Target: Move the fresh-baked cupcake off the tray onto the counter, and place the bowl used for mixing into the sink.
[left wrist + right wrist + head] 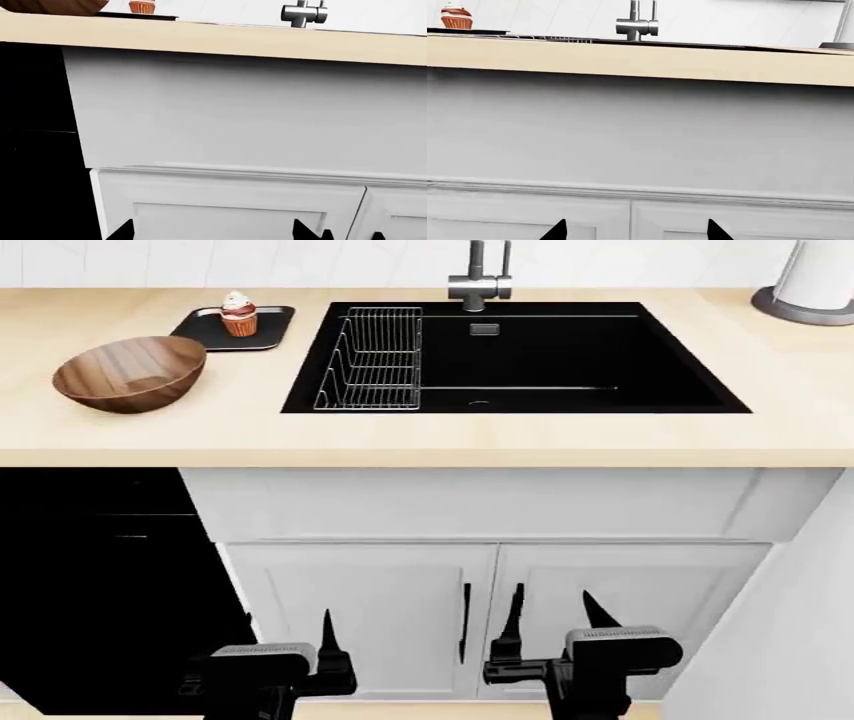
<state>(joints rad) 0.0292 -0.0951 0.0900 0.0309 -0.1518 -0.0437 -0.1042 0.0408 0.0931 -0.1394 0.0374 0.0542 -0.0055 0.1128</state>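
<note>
The cupcake (239, 315) stands on the black tray (274, 327) at the back left of the beige counter (427, 440). The brown wooden bowl (130, 373) rests on the counter in front of the tray, left of the black sink (561, 360). My left gripper (287, 635) and right gripper (551, 615) hang low before the white cabinet doors, well below the counter edge, both open and empty. In the left wrist view the bowl (53, 6) and cupcake (141, 6) peek over the counter's edge. The right wrist view shows the cupcake (456, 18) far off.
A wire dish rack (374, 360) sits in the sink's left part, and a grey faucet (478, 280) stands behind it. A paper towel holder (807, 285) is at the back right. A dark opening (94, 580) lies under the counter, left of the cabinet doors (360, 610).
</note>
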